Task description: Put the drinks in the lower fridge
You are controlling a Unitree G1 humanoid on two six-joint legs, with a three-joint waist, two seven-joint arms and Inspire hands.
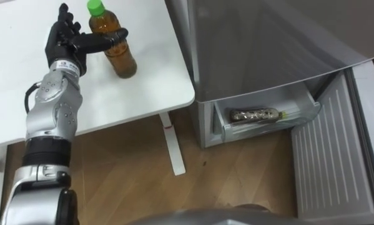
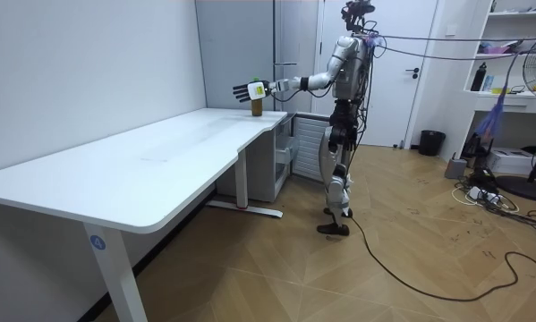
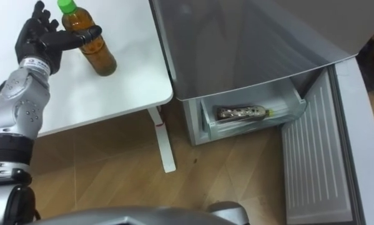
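Note:
A bottle of brown drink with a green cap (image 1: pixel 119 56) stands upright on the white table (image 1: pixel 143 94), close to its right end. My left hand (image 1: pixel 65 40) is open just left of it, fingers straight and spread, with the thumb stretched across the bottle's front and touching it. In the room view the same hand (image 2: pixel 247 91) reaches out over the table corner to the bottle (image 2: pixel 257 109). A second bottle (image 1: pixel 254 115) lies on its side in the open lower fridge drawer (image 1: pixel 221 128).
The grey fridge (image 1: pixel 268 37) stands right of the table, its lower door (image 1: pixel 330 162) swung wide open toward me on the right. A white table leg and foot (image 1: pixel 174 147) stand on the wooden floor between table and fridge.

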